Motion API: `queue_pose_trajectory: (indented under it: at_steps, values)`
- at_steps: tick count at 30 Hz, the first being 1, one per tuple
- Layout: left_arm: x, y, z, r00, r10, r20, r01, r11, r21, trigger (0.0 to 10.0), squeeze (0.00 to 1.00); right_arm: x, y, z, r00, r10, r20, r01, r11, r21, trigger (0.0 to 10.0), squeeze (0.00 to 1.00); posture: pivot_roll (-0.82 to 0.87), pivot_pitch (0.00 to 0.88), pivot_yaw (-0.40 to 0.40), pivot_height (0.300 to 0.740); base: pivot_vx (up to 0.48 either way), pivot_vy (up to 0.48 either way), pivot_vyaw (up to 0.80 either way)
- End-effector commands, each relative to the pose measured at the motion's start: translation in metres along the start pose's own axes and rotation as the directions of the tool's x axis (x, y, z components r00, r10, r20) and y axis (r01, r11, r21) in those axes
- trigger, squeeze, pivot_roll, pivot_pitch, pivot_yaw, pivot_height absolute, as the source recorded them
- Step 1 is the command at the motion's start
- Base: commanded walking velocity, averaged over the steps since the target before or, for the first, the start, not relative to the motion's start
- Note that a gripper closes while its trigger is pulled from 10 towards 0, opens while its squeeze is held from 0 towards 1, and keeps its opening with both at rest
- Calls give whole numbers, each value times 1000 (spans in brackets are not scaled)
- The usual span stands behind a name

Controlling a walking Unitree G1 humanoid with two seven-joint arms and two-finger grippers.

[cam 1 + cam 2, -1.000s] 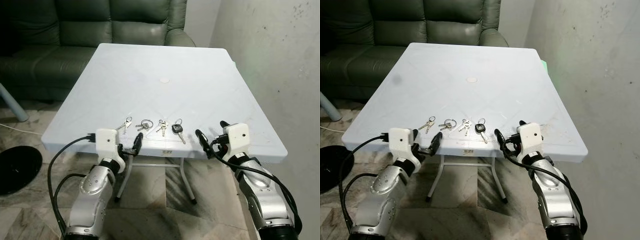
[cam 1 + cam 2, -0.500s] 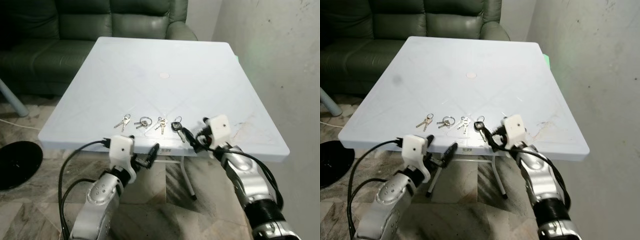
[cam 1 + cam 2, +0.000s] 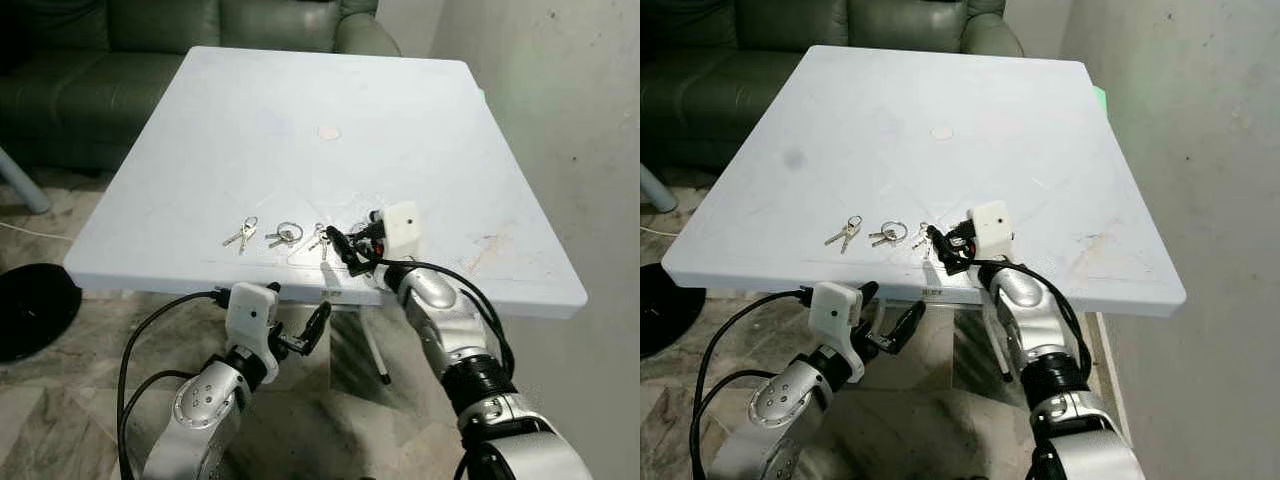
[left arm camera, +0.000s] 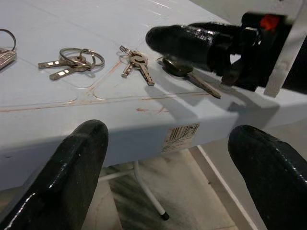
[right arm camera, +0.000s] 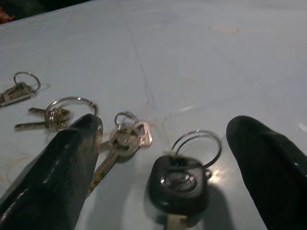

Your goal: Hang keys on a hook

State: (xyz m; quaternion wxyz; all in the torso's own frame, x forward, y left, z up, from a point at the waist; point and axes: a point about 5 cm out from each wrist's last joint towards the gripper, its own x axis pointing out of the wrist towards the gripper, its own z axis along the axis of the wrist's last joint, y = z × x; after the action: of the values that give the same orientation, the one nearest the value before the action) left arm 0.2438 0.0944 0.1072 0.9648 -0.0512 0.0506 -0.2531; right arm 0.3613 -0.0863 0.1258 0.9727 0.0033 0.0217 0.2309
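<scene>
Right wrist view: black-headed key (image 5: 178, 184) between right tool (image 5: 163, 158) fingers.

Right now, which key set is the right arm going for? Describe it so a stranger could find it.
On the white table, four key sets lie in a row near the front edge. It is the rightmost one, the black-headed key, between the right gripper's open jaws; the others are all bare metal.

Shiny metal keys (image 5: 125, 139) lie on a smooth, matt plastic table (image 3: 300, 100).

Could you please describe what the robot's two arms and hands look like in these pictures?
Both arms are silver metal, each with a white box at the wrist and looping black cables. The left hand and right hand each have two long, glossy black fingers. A small red part shows on the right wrist.
</scene>
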Motion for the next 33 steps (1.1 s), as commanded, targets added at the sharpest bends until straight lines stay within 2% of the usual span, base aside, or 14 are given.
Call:
queue_pose_trajectory:
  at_steps: [1, 8, 9, 11, 13, 18, 19, 21, 22, 24, 30, 31, 32, 33]
  values:
    - [-2, 0, 1, 1000, 8, -7, -8, 1000, 12, 10000, 0, 1, -1, -1, 1000, -21, -4, 21, 1000, 8, 10000, 0, 61, 156, -74, 740, 0, 0, 0]
    - [-1, -1, 0, 1000, 10, -11, -9, 1000, 8, 10000, 0, -1, 9, -13, 997, -71, -32, 72, 997, 34, 10000, 0, 61, 146, -74, 740, 0, 0, 0]
    - [-1, -2, 1, 1000, 8, -9, -7, 1000, 4, 10000, 0, -1, 10, -13, 997, -74, -28, 75, 997, 33, 5412, 0, 60, 141, -76, 740, 0, 0, 0]
    - [0, -2, 1, 1000, 8, -9, -8, 1000, 4, 10000, 0, -1, 11, -13, 996, -84, -33, 86, 996, 38, 4588, 0, 59, 139, -76, 740, 0, 0, 0]
    - [0, -1, 1, 1000, 14, -8, -14, 1000, 3, 10000, 0, 0, 13, -13, 996, -90, -29, 92, 994, 57, 431, 0, 59, 143, -76, 740, 0, 0, 0]
    - [1, 0, 1, 1000, 24, -7, -24, 1000, -2, 10000, 0, 2, 16, -13, 992, -116, -42, 118, 992, 52, 3373, 0, 62, 152, -77, 740, 0, 0, 0]
    - [0, 0, 1, 1000, 26, -7, -26, 1000, -2, 10000, 0, 2, 17, -12, 992, -123, -28, 124, 991, 54, 0, 0, 62, 152, -77, 740, 0, 0, 0]
    - [0, 0, 1, 1000, 30, -8, -30, 1000, -4, 10000, 0, 3, 17, -11, 992, -125, -26, 126, 991, 52, 0, 0, 64, 160, -77, 740, 0, 0, 0]
    - [-1, 0, 0, 999, 32, -9, -32, 999, -9, 10000, 0, 3, 17, -12, 990, -134, -44, 137, 989, 56, 1647, 0, 65, 155, -77, 740, 0, 0, 0]
    - [-1, 0, 0, 999, 34, -10, -34, 999, -9, 10000, 0, 3, 17, -11, 989, -147, -33, 149, 987, 57, 0, 0, 65, 154, -77, 740, 0, 0, 0]
    - [1, -3, -1, 1000, 24, -10, -24, 1000, -13, 10000, 0, 4, 13, -8, 984, -176, -15, 177, 982, 68, 0, 0, 66, 137, -73, 740, 0, 0, 0]
    - [1, -3, -1, 1000, 23, -9, -23, 1000, -12, 10000, 0, 4, 13, -6, 986, -168, 3, 167, 983, 70, 2824, 0, 66, 134, -73, 740, 0, 0, 0]
    - [1, -3, -1, 1000, 22, -9, -22, 1000, -12, 10000, 0, 4, 13, -6, 985, -172, 4, 171, 983, 69, 3451, 0, 66, 132, -72, 740, 0, 0, 0]
    - [1, -3, -1, 1000, 21, -9, -21, 1000, -11, 10000, 0, 3, 12, -6, 984, -176, 2, 175, 982, 77, 1608, 0, 68, 126, -72, 740, 0, 0, 0]
